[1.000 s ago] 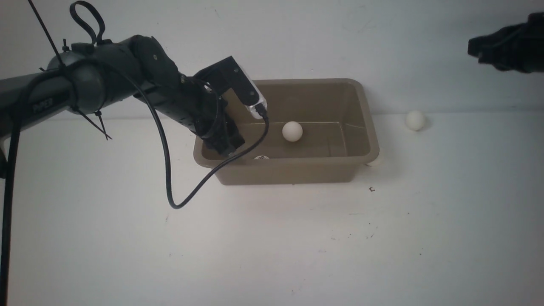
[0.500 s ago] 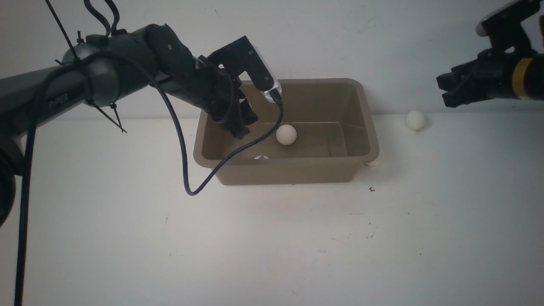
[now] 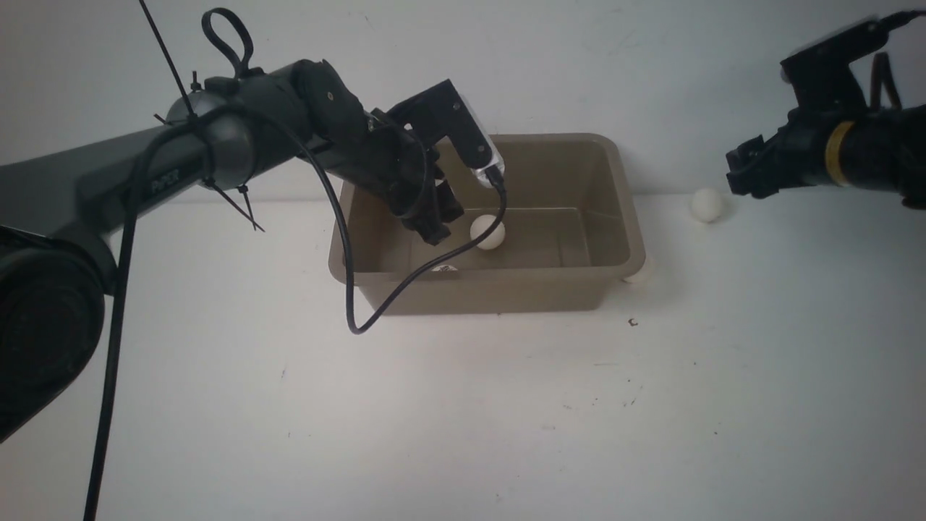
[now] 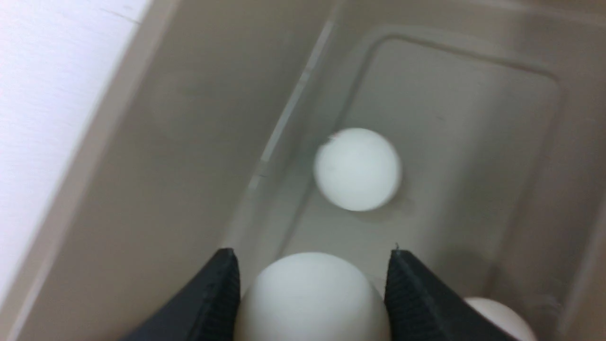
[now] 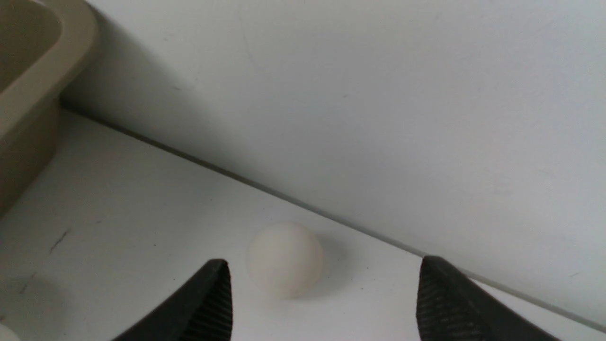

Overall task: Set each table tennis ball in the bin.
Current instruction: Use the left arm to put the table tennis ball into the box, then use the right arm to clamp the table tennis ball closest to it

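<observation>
Balls partly hide behind the bin; left jaws pinch one, right jaws spread.

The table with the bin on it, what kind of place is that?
Probably a robot test bench: two robot arms, a left arm and a right arm, reach over a plain white table with a plastic bin.
</observation>
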